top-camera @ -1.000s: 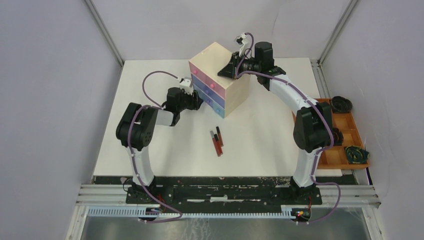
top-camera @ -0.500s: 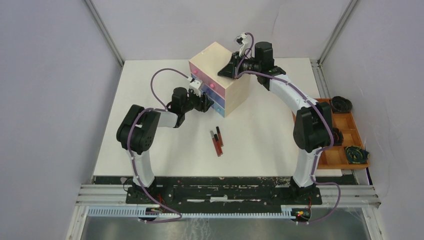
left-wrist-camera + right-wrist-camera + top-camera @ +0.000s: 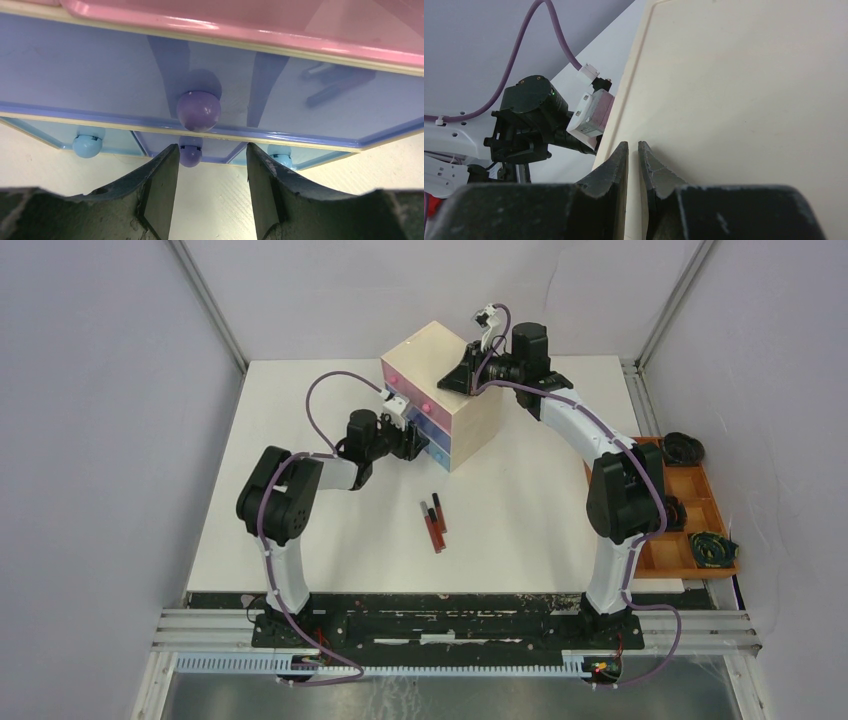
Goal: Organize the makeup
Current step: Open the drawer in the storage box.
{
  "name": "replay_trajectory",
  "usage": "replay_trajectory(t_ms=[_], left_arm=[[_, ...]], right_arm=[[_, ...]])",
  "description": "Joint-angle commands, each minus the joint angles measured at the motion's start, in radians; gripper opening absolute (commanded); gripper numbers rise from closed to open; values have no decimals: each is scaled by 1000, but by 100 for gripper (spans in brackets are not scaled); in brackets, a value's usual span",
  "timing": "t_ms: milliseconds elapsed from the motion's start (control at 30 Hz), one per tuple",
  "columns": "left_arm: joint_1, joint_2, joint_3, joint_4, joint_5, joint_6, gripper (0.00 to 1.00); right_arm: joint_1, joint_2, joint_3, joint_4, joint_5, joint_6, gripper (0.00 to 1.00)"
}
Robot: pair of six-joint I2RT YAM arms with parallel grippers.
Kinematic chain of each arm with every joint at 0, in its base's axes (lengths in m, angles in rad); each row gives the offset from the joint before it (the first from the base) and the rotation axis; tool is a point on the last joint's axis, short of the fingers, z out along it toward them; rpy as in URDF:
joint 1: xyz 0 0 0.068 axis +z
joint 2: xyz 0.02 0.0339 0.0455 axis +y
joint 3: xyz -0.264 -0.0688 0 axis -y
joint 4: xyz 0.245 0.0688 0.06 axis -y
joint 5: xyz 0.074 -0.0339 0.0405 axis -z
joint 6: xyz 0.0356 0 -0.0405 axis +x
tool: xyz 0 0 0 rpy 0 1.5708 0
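White counter (image 3: 290,470), plain grey walls; slim makeup tubes (image 3: 434,521) lie together mid-counter, well apart from both arms. Prob. light, stiff, slick, apt to roll; pinch across the middle. Left gripper (image 3: 212,150) released — jaws aimed at purple knob (image 3: 198,110) of drawer box (image 3: 475,415), not touching; right gripper (image 3: 633,146) clenched at box's top edge — nothing seen between.

White table (image 3: 520,525) between plain lilac-grey walls (image 3: 90,440), aluminium rails (image 3: 200,628) along its near edge.
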Motion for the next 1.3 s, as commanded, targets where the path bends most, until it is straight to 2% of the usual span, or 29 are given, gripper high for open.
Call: replay_trajectory(t_ms=[0, 333, 633, 1267], left_arm=[[7, -18, -1, 14, -62, 59, 58], [38, -41, -58, 43, -41, 45, 54], [44, 12, 50, -26, -5, 47, 54], [15, 51, 115, -110, 29, 51, 52]], right_arm=[[-12, 90, -54, -179, 51, -2, 19], [-13, 89, -57, -181, 51, -4, 19], [-14, 94, -50, -175, 49, 2, 19], [-14, 103, -38, -173, 47, 7, 19]])
